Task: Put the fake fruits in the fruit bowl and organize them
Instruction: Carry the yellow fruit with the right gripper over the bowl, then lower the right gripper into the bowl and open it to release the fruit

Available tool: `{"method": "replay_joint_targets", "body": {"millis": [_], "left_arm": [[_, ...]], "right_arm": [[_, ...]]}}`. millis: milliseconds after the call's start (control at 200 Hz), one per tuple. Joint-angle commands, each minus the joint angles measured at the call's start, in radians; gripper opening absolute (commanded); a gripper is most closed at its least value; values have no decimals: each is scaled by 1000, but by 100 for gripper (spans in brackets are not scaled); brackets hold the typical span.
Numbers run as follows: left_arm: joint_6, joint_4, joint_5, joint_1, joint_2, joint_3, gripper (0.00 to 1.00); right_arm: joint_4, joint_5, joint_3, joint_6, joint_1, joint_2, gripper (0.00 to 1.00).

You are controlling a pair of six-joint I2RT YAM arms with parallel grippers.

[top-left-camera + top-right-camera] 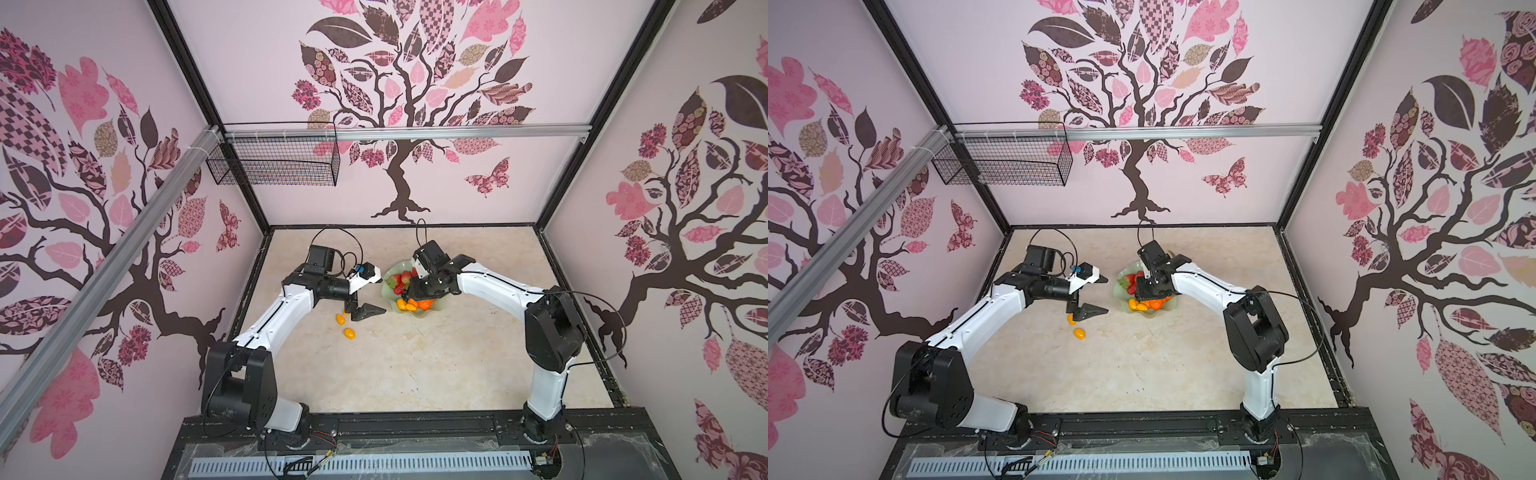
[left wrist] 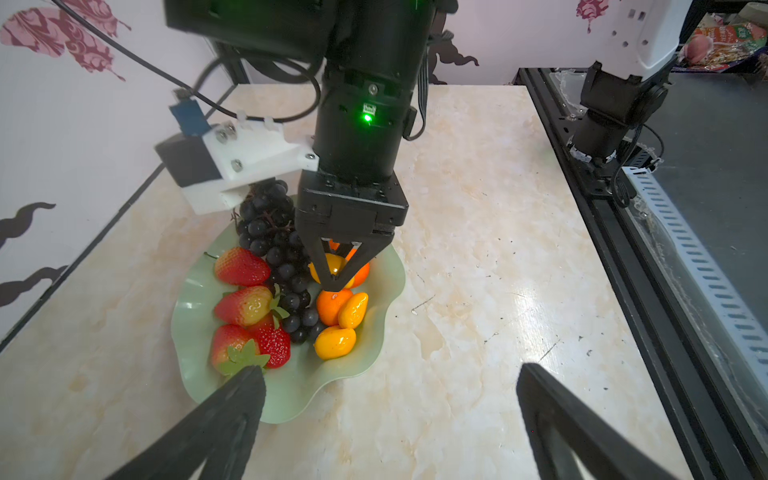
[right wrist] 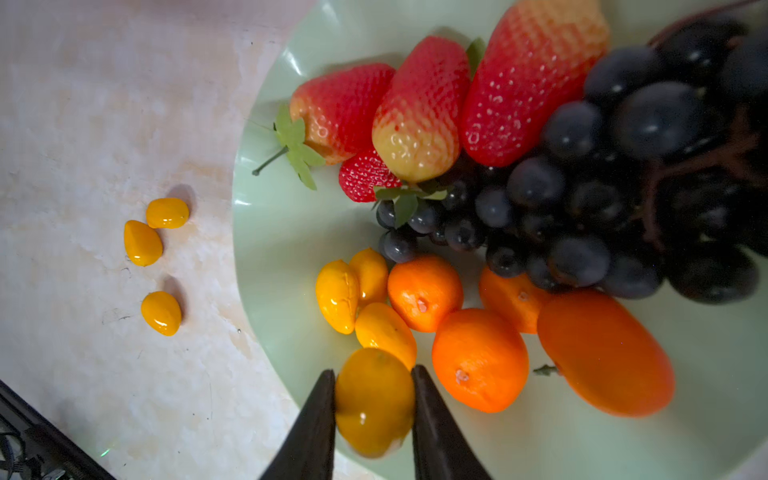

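Observation:
The pale green fruit bowl [image 1: 432, 314] [image 2: 291, 386] sits mid-table and holds several red strawberries [image 2: 242, 266], a dark grape bunch [image 2: 274, 237], several tangerines [image 3: 480, 359] and kumquats [image 3: 337, 296]. My right gripper [image 3: 373, 376] [image 2: 334, 286] hangs low over the bowl's near side, shut on a yellow-orange kumquat [image 3: 374, 403]. Three more kumquats [image 3: 161, 313] [image 1: 349, 333] lie on the table left of the bowl. My left gripper [image 2: 390, 370] [image 1: 365, 311] is open and empty, just left of the bowl and above those kumquats.
A black wire basket [image 1: 274, 162] hangs on the back wall at upper left. A black rail [image 1: 415, 428] carrying both arm bases runs along the table's front edge. Patterned walls close in the table on three sides.

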Motion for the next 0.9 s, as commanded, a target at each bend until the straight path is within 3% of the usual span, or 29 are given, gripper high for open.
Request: {"method": "replay_joint_targets", "body": {"millis": [0,505,895], "left_arm": [[7,-32,-42,-19,4,-4,99],[4,-39,-46,-24,8,1,99],[13,-56,-44,-24,0,10,99]], "right_arm": [[-14,-26,62,-16,-3,72,31],[-44,-15,100,-21,-4,160,34],[-48,-8,111,-20,-5,134,40]]}}
